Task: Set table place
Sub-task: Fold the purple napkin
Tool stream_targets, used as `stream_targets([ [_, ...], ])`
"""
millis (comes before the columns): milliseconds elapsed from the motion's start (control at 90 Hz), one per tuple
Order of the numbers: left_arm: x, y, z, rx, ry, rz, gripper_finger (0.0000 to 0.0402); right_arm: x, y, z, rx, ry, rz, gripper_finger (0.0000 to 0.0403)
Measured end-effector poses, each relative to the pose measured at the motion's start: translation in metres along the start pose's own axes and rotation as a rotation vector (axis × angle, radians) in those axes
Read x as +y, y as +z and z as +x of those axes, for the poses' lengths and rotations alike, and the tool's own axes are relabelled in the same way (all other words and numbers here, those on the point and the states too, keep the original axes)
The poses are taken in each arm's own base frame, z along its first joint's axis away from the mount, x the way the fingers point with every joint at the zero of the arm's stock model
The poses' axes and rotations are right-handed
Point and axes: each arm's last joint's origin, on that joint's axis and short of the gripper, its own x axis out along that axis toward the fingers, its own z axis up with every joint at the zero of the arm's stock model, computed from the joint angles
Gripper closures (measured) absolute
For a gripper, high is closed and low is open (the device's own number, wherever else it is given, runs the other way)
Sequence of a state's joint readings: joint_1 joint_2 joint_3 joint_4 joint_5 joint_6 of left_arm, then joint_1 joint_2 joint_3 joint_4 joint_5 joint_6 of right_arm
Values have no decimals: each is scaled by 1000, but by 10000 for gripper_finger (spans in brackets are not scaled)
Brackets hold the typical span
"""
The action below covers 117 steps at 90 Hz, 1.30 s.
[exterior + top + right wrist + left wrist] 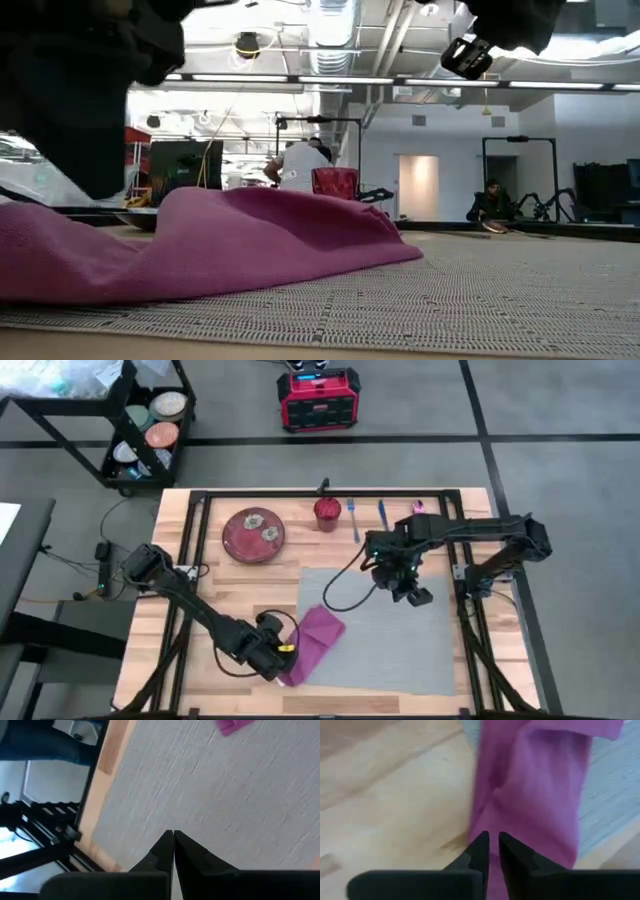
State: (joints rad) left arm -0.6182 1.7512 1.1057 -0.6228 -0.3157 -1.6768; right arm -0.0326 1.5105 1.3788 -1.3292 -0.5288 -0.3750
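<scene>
My worktop (pixel 230 600) of light wooden planks fills the middle of the scene, and the grey placemat (pixel 400 645) lies flat on its near right part, reaching almost to the near edge. A magenta napkin (pixel 315 640) sits crumpled across the placemat's near left corner, partly on the mat and partly on the bare wood; from table height it rises as a soft fold (pixel 230 240) over the woven mat (pixel 480 300).

Along the far side, well apart from the mat, stand a dark red plate (pixel 253 535), a red cup (pixel 327 513) just right of it, then a fork (pixel 354 520) and a second blue-handled utensil (pixel 383 513).

My left gripper (pixel 283 651) is low at the napkin's left edge, near the front of the worktop. In my left wrist view its fingers (pixel 480 852) stand only a narrow slit apart, their tips right at the magenta cloth (pixel 535 795); I cannot tell whether any fabric is pinched between them.

My right gripper (pixel 415 595) hangs above the far part of the placemat, clear of it. Its fingers (pixel 164 847) are pressed together with nothing between them, pointing at bare grey mat (pixel 215 795).
</scene>
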Motion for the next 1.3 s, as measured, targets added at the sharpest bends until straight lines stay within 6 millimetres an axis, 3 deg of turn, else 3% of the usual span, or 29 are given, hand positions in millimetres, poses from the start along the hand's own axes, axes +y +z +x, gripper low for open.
stream_targets([
  [233,5,6,9,23,7,-1,291,8,2,5,16,16,5,403],
  [444,8,6,17,124,-27,35,272,17,4,9,38,34,5,403],
  [956,9,10,19,128,-22,71,274,27,1,14,95,57,24,403],
  [1300,7,9,18,130,-44,92,336,28,-3,14,133,67,55,403],
])
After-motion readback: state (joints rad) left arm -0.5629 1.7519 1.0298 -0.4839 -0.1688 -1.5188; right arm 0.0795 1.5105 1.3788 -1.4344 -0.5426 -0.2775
